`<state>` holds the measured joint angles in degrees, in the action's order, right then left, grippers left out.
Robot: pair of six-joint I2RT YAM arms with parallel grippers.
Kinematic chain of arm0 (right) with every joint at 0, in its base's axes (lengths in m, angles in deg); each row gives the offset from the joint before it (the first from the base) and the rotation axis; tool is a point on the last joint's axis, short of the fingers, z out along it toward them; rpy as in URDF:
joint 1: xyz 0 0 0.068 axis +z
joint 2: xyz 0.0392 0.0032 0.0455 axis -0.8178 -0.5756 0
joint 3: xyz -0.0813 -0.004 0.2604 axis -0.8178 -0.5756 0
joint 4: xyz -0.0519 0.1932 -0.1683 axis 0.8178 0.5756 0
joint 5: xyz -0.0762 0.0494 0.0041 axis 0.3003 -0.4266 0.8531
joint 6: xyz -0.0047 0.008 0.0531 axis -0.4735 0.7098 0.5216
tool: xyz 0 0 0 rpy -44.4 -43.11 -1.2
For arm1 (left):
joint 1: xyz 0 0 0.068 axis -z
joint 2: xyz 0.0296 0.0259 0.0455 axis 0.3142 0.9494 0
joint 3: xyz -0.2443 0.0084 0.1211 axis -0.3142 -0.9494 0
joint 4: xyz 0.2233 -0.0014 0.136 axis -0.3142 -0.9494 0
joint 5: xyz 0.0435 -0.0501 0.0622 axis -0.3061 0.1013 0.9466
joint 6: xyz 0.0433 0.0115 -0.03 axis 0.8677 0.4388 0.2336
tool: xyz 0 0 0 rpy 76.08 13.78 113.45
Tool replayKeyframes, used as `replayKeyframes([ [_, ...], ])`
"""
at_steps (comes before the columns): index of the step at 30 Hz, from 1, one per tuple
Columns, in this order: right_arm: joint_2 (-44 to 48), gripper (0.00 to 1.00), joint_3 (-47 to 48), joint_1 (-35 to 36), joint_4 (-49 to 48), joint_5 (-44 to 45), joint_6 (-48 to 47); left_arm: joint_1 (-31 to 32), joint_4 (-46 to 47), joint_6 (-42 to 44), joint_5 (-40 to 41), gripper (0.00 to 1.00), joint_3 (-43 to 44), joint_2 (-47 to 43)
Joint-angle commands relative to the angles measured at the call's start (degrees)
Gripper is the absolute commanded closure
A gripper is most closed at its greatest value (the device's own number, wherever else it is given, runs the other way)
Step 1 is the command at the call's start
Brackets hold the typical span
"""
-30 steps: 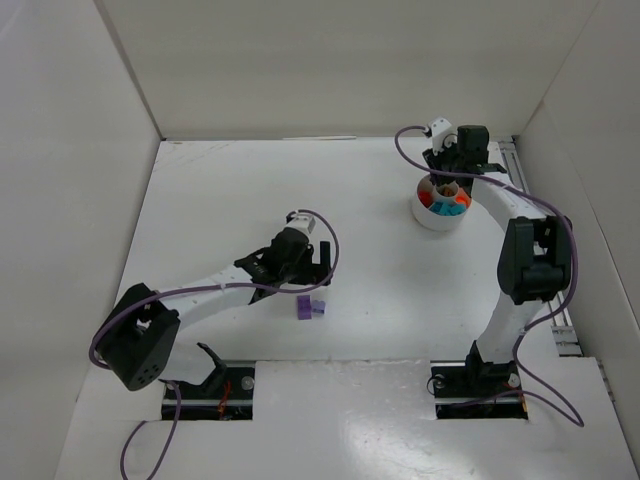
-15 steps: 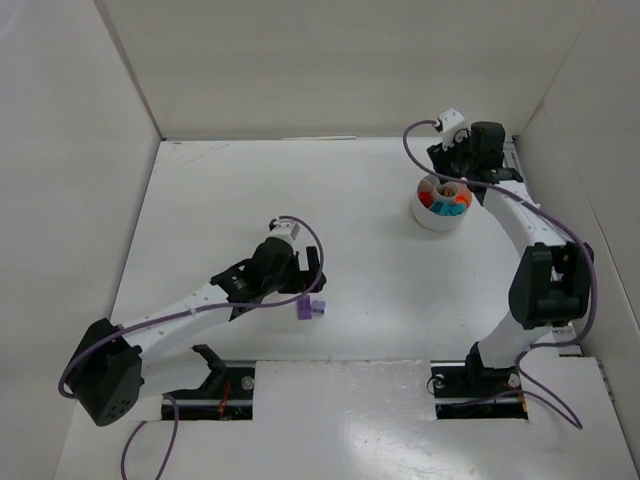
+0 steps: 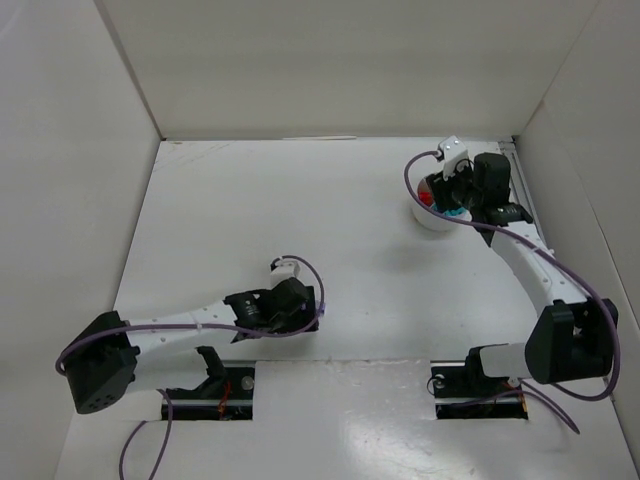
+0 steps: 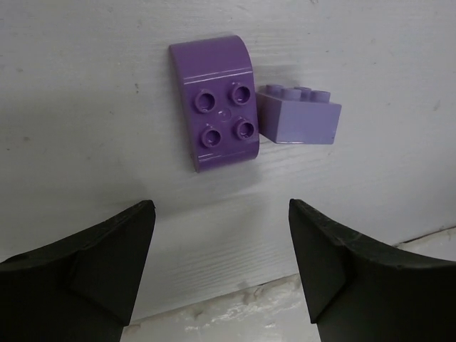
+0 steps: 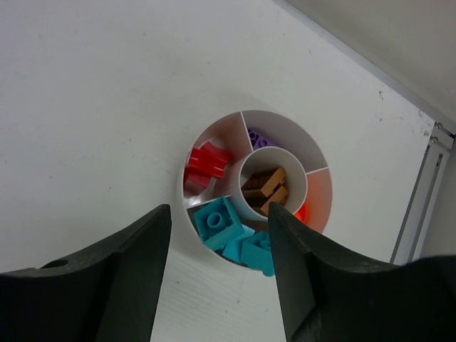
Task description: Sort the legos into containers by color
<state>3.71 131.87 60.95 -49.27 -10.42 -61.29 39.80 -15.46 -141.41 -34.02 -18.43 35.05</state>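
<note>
Two purple legos lie side by side on the white table: a curved four-stud piece (image 4: 217, 125) and a small brick (image 4: 299, 114). My left gripper (image 4: 219, 214) hovers just short of them, open, with nothing between its fingers; in the top view it (image 3: 303, 305) covers them. The round white dish (image 5: 187, 206) holds red legos (image 5: 206, 162), teal legos (image 5: 228, 231), a purple lego (image 5: 260, 139), an orange one (image 5: 303, 211) and brown ones in the hub (image 5: 265, 187). My right gripper (image 5: 219, 214) hangs above the dish (image 3: 430, 220), open and empty.
White walls enclose the table on three sides. A metal rail (image 5: 420, 206) runs along the right edge beside the dish. The table's near edge seam (image 4: 249, 299) lies just under the left gripper. Both arm bases (image 3: 210, 385) sit at the near edge.
The left arm has pulled back toward the near edge and now covers the purple legos; its jaws have narrowed a little. The right gripper has opened wider and risen, over the dish.
</note>
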Motion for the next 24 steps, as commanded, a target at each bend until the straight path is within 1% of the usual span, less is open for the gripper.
replayKeyframes([
  [1, 2.96, 0.38, -1.6, 0.15, -1.67, -1.46, 1.52, 2.36, -1.52, -4.22, 7.41, 0.27, 1.34, 2.94],
  [4, 4.19, 0.38, -2.13, 0.68, -0.97, -1.46, 1.53, 2.89, -1.52, -4.74, 11.72, 0.32, 3.62, 6.46],
  [5, 4.81, 0.38, -2.65, 0.68, -0.97, -2.15, 1.53, 2.89, -2.04, -4.75, 13.73, 0.34, 5.11, 9.08],
  [8, 6.12, 0.38, -3.27, 0.68, -0.44, -2.78, 1.53, 2.89, -2.75, -5.54, 15.33, 0.38, 6.53, 13.74],
  [12, 8.32, 0.38, -3.8, 0.68, 0.79, -2.78, 1.53, 3.42, -3.27, -5.54, 16.65, 0.52, 8.55, 17.89],
  [13, 8.85, 0.38, -3.8, 0.68, 0.79, -2.78, 1.53, 3.42, -3.28, -5.54, 16.65, 0.62, 9.16, 18.42],
  [16, 11.05, 0.38, -4.33, 0.68, 2.11, -2.78, 2.05, 5.16, -5.9, -6.15, 17.26, 0.73, 9.69, 18.42],
  [17, 11.05, 0.38, -4.33, 0.68, 2.8, -2.78, 2.05, 6.39, -6.61, -6.76, 18.05, 0.78, 10.39, 18.42],
  [19, 12.45, 0.36, -4.94, 0.68, 3.52, -4.44, 2.58, 7.28, -8.28, -6.77, 18.84, 0.8, 11.01, 16.32],
  [22, 12.46, 0.36, -4.94, 0.68, 6.67, -9.96, 3.63, 7.9, -9.26, -4.94, 20.51, 0.85, 12.68, 12.56],
  [23, 12.46, 0.35, -4.94, 0.68, 7.2, -14.68, 3.63, 9.12, -9.95, -2.92, 22.95, 0.85, 13.2, 11.4],
  [24, 12.46, 0.35, -5.55, 0.68, 7.21, -17.6, 3.63, 10.61, -9.35, -1.34, 24.28, 0.85, 13.91, 10.18],
])
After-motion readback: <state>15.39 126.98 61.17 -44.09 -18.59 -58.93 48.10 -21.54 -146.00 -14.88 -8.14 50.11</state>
